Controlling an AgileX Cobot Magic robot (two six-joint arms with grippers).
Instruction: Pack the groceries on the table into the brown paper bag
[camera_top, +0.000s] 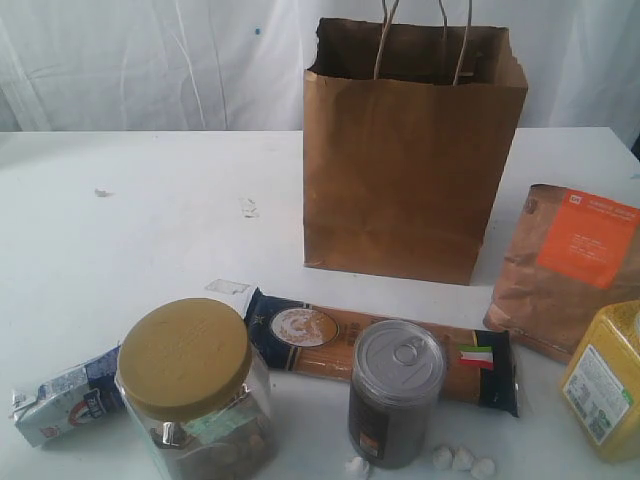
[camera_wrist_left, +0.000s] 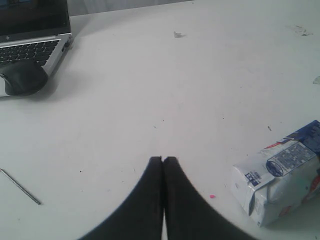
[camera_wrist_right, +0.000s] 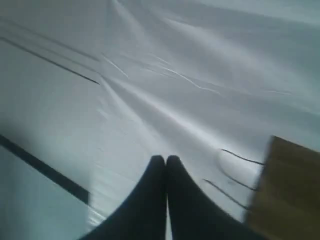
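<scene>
I am viewing the table (camera_top: 150, 230), a white top that is carrying every item. The brown paper bag (camera_top: 410, 170) is standing upright toward the far side, mouth open, with its cord handles rising above the rim. In the left wrist view a laptop (camera_wrist_left: 32, 35) is sitting at the table edge with a dark mouse (camera_wrist_left: 22, 77) resting on it. The long dark-blue spaghetti packet (camera_top: 320, 340) is lying flat on the near side of the bag, apart from it. The brown pouch with orange label (camera_top: 560, 270) is lying to the right of the bag. The gold-lidded clear jar (camera_top: 195, 400) is standing upright at the packet's left end, nearer the camera. The yellow packet (camera_top: 605, 380) is sitting at the right edge, next to the pouch. The grey tin can (camera_top: 397, 395) is standing upright, overlapping the spaghetti packet in this view; I cannot tell whether they are touching. The small blue-white carton (camera_top: 60, 400) is lying on its side just left of the jar. The left gripper (camera_wrist_left: 163, 160) is hovering above bare table near the carton, fingertips pressed together and gripping nothing. The right gripper (camera_wrist_right: 166, 159) is likewise pinched tight and empty, pointing at white cloth beside the bag. Small white lumps (camera_top: 462, 460) are lying near the can
</scene>
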